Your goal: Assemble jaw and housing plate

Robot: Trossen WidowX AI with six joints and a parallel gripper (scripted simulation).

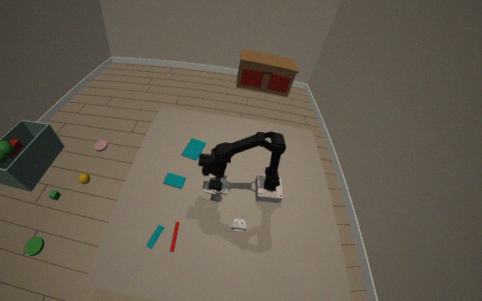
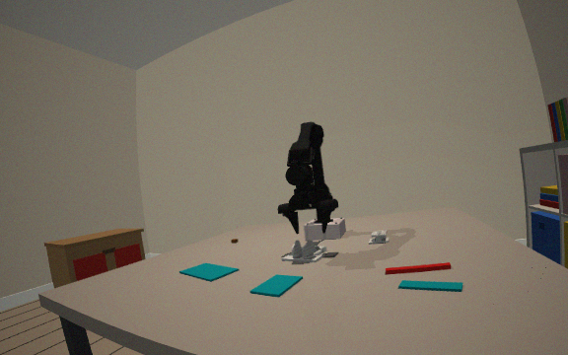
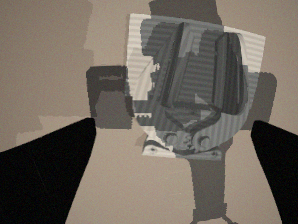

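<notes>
My gripper (image 1: 216, 197) (image 2: 311, 232) (image 3: 177, 128) is open and empty, above the pale base plate (image 2: 289, 258) (image 3: 255, 46) and clear of the parts on it. In the wrist view, a left jaw (image 3: 172, 67) and a right jaw (image 3: 229, 75) lie on the base plate, roughly side by side with a gap between them. Their round geared ends are close together near the plate's lower edge; shadow hides whether the teeth mesh and how deep each jaw sits on its pin. The small white housing plate (image 1: 238, 224) (image 2: 379, 235) lies apart on the table, nearer the arm's base, and is not on the stubs.
The arm's white base block (image 1: 269, 194) (image 2: 330, 229) stands behind. Teal flat pieces (image 1: 193, 149) (image 1: 174, 181) (image 2: 209, 271) (image 2: 276, 285), a teal strip (image 1: 155, 237) (image 2: 430, 286) and a red bar (image 1: 174, 237) (image 2: 418, 268) lie on the table.
</notes>
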